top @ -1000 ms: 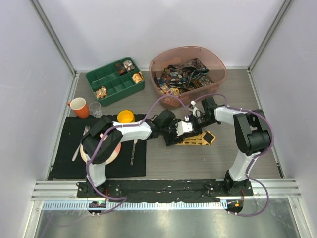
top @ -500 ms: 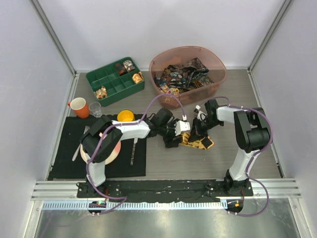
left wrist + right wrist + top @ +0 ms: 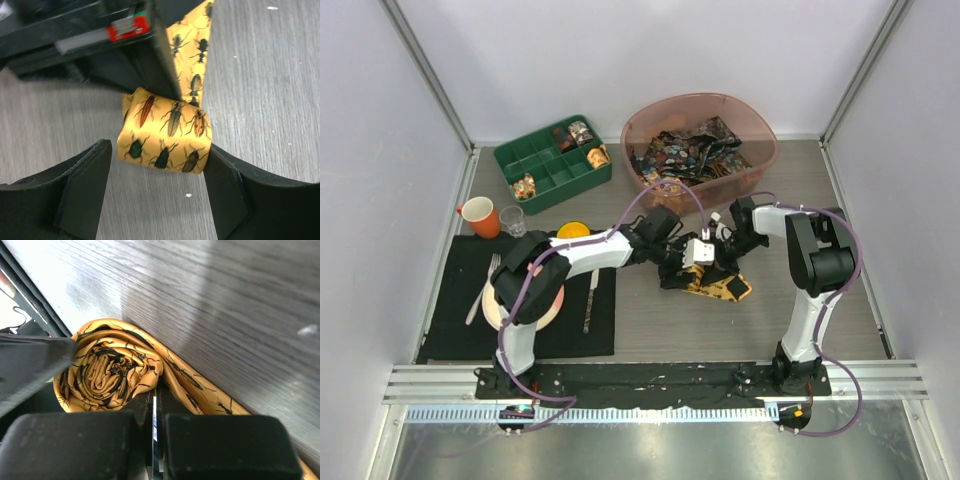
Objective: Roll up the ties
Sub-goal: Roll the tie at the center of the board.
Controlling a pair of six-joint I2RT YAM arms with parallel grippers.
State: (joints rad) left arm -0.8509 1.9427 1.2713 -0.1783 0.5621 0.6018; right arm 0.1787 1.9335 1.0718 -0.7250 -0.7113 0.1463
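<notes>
- The left gripper is seen with its jaws spread wide, one to each side of the rolled end of the yellow tie. The tie's left end is set apart from the left pad, while its right end is touching, or all but touching, the right pad.
- Between those jaws the tie is found partly wound: a short, fat coil lies on the table, and the unrolled tail is led away from the coil, beyond the jaw tips.
- The right gripper is held with its fingers pressed almost together, only a thin slit being left. The coil's spiral end lies just beyond its tips, and the tail is passed close beside them. Whether any fabric is caught in the slit cannot be told.
- The remaining ties are heaped in the pink basin, well beyond both pairs of jaws and untouched by them.
- The step in hand is judged to be the winding of a later tie, with little of its length yet to be taken up.
- For the next move, the coil would need to be clasped across its ends by the left jaws and turned onward along the tail, while the tail is kept flat and taut by the right fingers so that the coil is not loosened.
</notes>
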